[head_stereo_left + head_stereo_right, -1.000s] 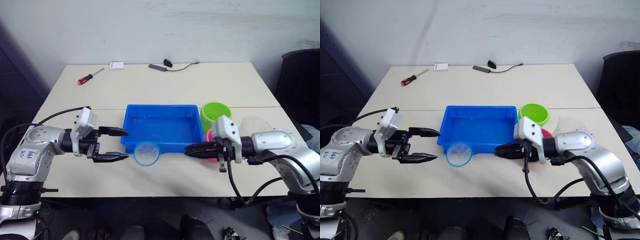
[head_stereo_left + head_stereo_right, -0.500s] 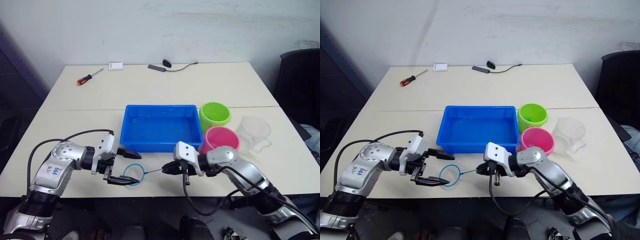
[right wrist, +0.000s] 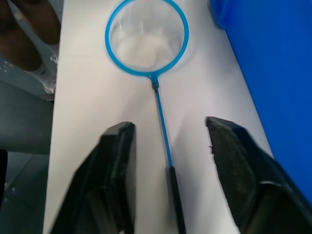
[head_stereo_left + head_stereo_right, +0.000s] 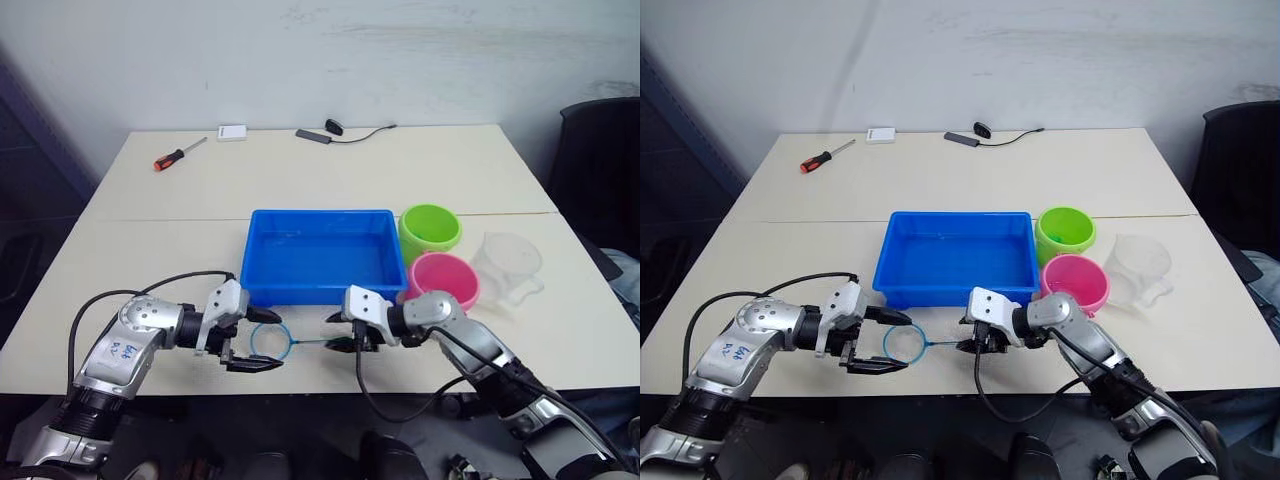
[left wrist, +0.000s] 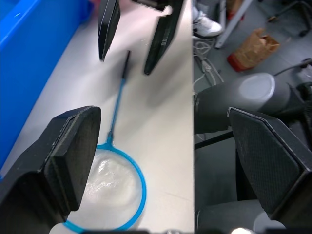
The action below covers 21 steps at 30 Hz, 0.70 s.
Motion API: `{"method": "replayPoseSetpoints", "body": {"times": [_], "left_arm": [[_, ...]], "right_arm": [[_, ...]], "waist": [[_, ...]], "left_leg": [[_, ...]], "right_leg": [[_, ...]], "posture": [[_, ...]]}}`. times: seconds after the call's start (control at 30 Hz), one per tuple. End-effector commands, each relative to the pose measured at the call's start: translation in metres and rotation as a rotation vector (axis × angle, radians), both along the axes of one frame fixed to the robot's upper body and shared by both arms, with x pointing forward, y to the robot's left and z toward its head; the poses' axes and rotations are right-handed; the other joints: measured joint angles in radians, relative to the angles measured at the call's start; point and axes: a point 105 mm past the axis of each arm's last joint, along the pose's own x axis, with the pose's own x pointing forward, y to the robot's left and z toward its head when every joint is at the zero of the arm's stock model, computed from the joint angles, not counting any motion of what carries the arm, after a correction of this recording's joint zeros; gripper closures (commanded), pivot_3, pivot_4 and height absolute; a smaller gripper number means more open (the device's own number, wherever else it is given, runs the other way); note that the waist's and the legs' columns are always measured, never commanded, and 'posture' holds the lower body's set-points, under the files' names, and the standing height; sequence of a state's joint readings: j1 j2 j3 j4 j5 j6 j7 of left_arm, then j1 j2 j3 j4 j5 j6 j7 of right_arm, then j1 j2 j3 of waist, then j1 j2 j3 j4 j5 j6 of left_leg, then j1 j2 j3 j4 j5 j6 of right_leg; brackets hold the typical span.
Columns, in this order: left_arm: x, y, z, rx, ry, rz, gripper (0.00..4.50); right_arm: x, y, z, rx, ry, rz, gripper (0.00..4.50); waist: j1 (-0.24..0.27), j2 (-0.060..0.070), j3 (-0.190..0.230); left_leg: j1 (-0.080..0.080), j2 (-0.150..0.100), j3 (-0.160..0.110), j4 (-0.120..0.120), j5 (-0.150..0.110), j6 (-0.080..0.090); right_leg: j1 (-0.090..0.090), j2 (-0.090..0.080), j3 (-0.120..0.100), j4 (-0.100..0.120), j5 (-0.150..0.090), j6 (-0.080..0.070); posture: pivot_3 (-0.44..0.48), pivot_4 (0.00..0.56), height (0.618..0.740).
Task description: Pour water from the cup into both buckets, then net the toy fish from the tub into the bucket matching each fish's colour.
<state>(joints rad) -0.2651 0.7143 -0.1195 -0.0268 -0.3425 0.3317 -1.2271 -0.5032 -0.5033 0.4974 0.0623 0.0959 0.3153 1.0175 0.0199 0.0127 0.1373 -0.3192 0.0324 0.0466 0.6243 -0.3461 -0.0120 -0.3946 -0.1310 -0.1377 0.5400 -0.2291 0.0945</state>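
- The net (image 3: 147, 39) lies flat on the table (image 4: 150, 210), on the near side of the blue tub (image 4: 322, 255). No gripper holds it.
- The right gripper (image 3: 168, 170) has its fingers partly open, one on each side of the net's thin handle. The hoop lies straight out past its fingertips.
- The left gripper (image 4: 255, 340) is wide open. The hoop sits between its two fingers, not touching them as far as I can see.
- The clear cup (image 4: 508, 265) stands well off from the right gripper, past the pink bucket (image 4: 441, 278) and green bucket (image 4: 430, 229).
- I cannot tell if the buckets have water in them. I cannot make out any fish in the tub or in the buckets.
- So I think the fishing part is done or has been stopped, but I am not sure.
- Half a second ago the right gripper was closed on the net's handle. Now it has let go.
- A second ago the net was up by the tub's front wall. Now it is down on the table.
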Motion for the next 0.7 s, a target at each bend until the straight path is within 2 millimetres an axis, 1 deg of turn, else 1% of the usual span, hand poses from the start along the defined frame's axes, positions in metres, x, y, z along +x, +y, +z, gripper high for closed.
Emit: {"method": "replayPoseSetpoints", "body": {"times": [0.03, 0.17, 0.23, 0.37, 0.47, 0.57, 0.63, 0.67, 0.7], "left_arm": [[0.004, -0.002, 0.006, 0.0, -0.049, 0.055, 0.0], [0.006, 0.008, 0.008, -0.04, -0.089, 0.197, 0.0], [0.004, 0.013, 0.006, -0.06, -0.086, 0.268, 0.0], [-0.002, 0.025, -0.002, -0.08, -0.087, 0.425, 0.0], [-0.005, 0.036, -0.017, -0.029, -0.087, 0.558, 0.0], [-0.012, 0.046, -0.032, -0.015, -0.063, 0.637, 0.0], [-0.015, 0.05, -0.037, -0.014, -0.05, 0.676, 0.0], [-0.018, 0.051, -0.04, -0.017, -0.046, 0.688, 0.0], [-0.02, 0.052, -0.042, -0.015, -0.046, 0.696, 0.0]], "right_arm": [[0.001, -0.009, 0.015, 0.0, -0.051, -0.006, 2.21], [-0.012, -0.031, 0.034, 0.035, -0.041, -0.093, 2.21], [-0.02, -0.042, 0.036, 0.052, -0.027, -0.143, 2.21], [-0.035, -0.065, 0.031, 0.054, -0.012, -0.263, 2.21], [-0.043, -0.078, 0.026, 0.056, 0.004, -0.35, 2.21], [-0.048, -0.087, 0.018, 0.048, 0.021, -0.408, 2.21], [-0.05, -0.09, 0.016, 0.046, 0.026, -0.428, 2.21], [-0.051, -0.09, 0.016, 0.049, 0.028, -0.436, 2.21], [-0.052, -0.091, 0.015, 0.051, 0.029, -0.44, 2.21]], "waist": [[0.001, 0.0, 0.0], [0.003, 0.001, 0.0], [0.003, 0.0, 0.0], [0.005, 0.001, -0.001], [0.006, 0.001, -0.001], [0.005, 0.003, -0.002], [0.005, 0.002, -0.003], [0.005, 0.002, -0.003], [0.005, 0.002, -0.003]], "left_leg": [[0.0, 0.0, 0.0, 0.0, 0.0, 0.0], [0.0, 0.0, -0.001, 0.0, 0.0, 0.0], [0.0, 0.0, -0.001, 0.0, 0.0, 0.0], [-0.001, 0.001, -0.007, 0.0, -0.005, 0.001], [-0.001, 0.003, -0.006, 0.001, -0.009, -0.004], [-0.001, 0.005, -0.006, 0.002, -0.009, -0.005], [-0.001, 0.005, -0.006, 0.002, -0.01, -0.005], [-0.001, 0.005, -0.006, 0.002, -0.01, -0.004], [-0.001, 0.005, -0.006, 0.002, -0.01, -0.004]], "right_leg": [[0.0, 0.0, 0.0, 0.0, 0.0, 0.0], [0.0, 0.0, 0.0, -0.001, 0.0, 0.0], [0.0, 0.0, 0.0, -0.001, 0.0, 0.0], [0.002, -0.001, 0.0, -0.006, -0.001, 0.002], [0.003, -0.001, 0.001, -0.007, -0.004, 0.002], [0.003, 0.0, 0.002, -0.01, -0.005, 0.002], [0.002, 0.0, 0.002, -0.009, -0.005, 0.002], [0.002, 0.0, 0.002, -0.009, -0.006, 0.0], [0.002, 0.0, 0.002, -0.01, -0.01, -0.006]], "posture": [[0.0, 0.15, 0.74], [0.0, 0.15, 0.74], [0.0, 0.15, 0.74], [0.0, 0.15, 0.74], [0.0, 0.15, 0.74], [0.0, 0.15, 0.74], [0.0, 0.15, 0.74], [0.0, 0.15, 0.74], [0.0, 0.15, 0.74]]}}
